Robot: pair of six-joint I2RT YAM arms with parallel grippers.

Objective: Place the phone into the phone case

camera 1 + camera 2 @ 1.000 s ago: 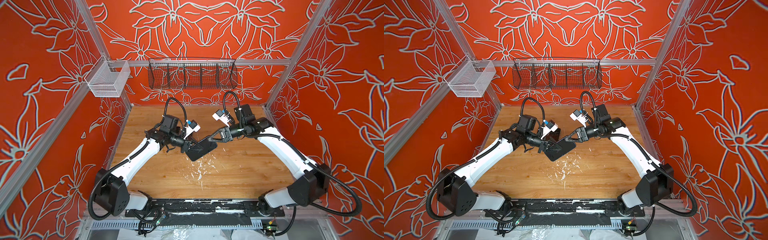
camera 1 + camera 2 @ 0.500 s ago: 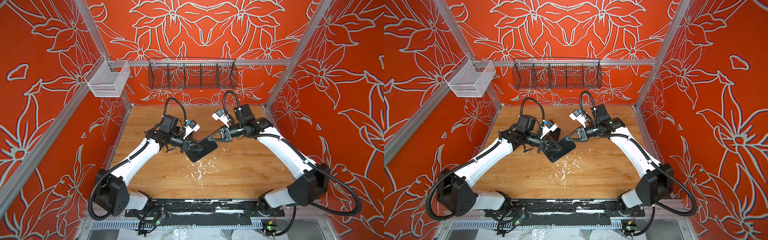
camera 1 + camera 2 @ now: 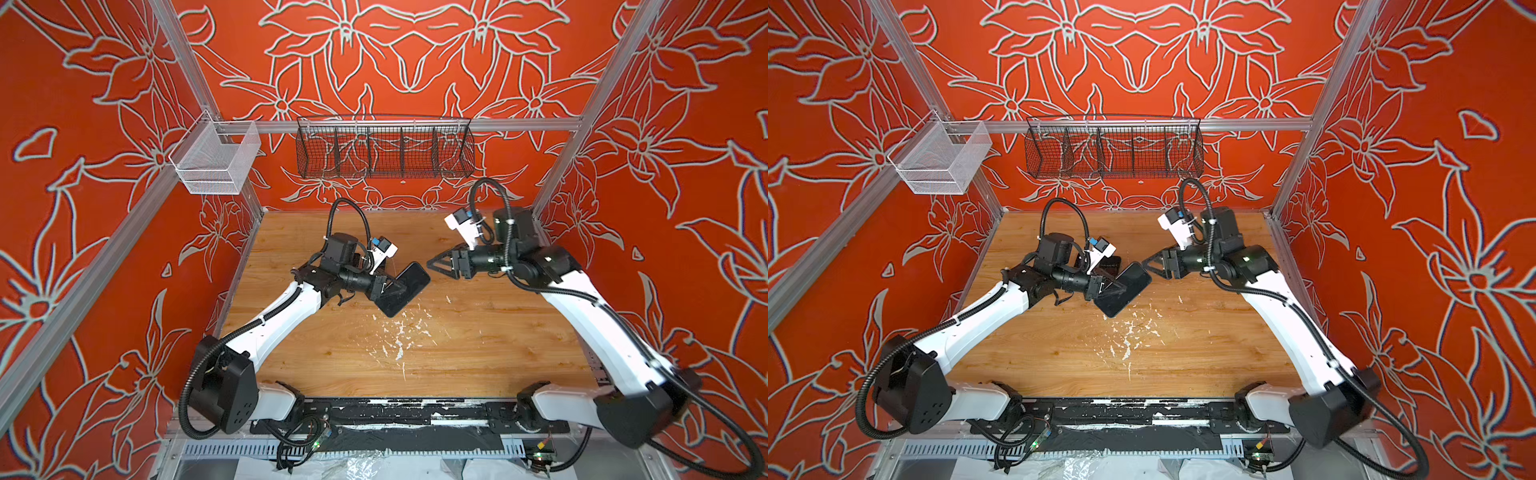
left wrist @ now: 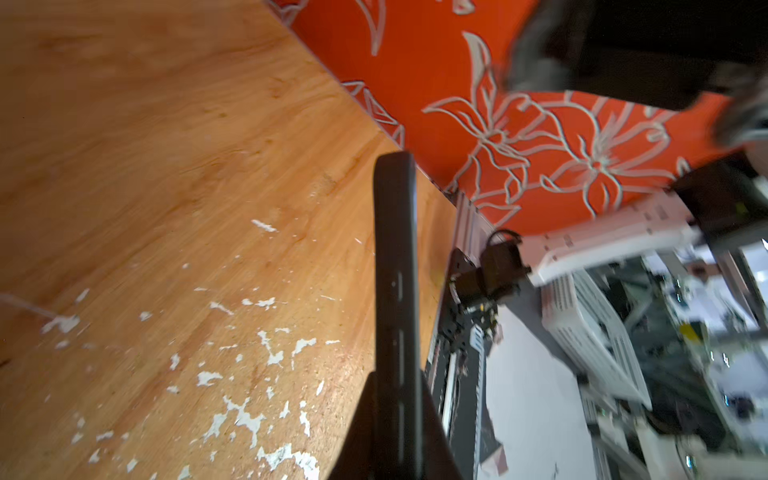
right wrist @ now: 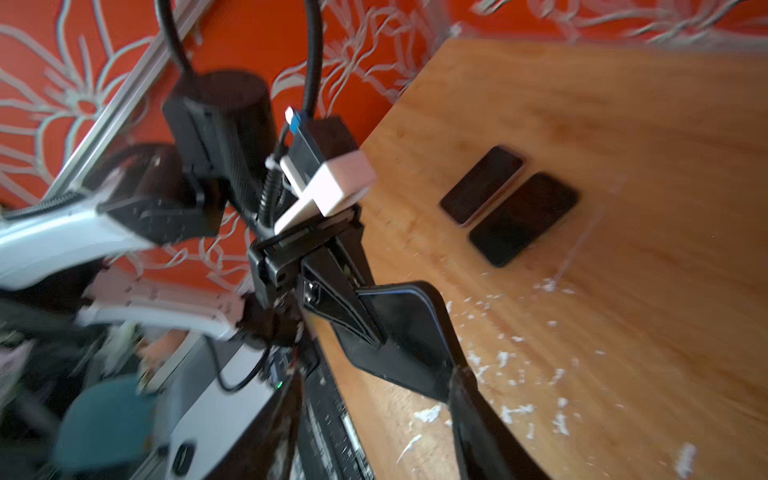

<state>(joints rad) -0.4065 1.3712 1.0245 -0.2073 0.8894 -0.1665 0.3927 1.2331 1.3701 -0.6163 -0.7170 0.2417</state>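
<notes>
In both top views a black phone (image 3: 409, 286) (image 3: 1127, 286) hangs tilted above the wooden table (image 3: 478, 353), glossy face up. My left gripper (image 3: 392, 287) (image 3: 1111, 287) is shut on its near end. The left wrist view shows the phone (image 4: 395, 270) edge-on, a matte dark rim with narrow slits, between my left gripper's (image 4: 395, 419) jaws. I cannot tell whether a phone case is round it. My right gripper (image 3: 432, 262) (image 3: 1147, 262) stands open just right of the phone's far corner, apart from it. The right wrist view shows the phone (image 5: 409, 332) ahead of the spread right gripper (image 5: 378, 399).
Two more dark phone-shaped slabs lie side by side on the table behind my left wrist, one with a pinkish rim (image 5: 484, 185), one black (image 5: 523, 218). White paint flecks (image 3: 399, 336) mark the table's middle. A black wire basket (image 3: 384, 147) and a white mesh basket (image 3: 216, 160) hang on the walls.
My right gripper, which was at the phone's far corner, has drawn back to the right and now stands open. The left gripper still holds the phone in nearly the same place.
</notes>
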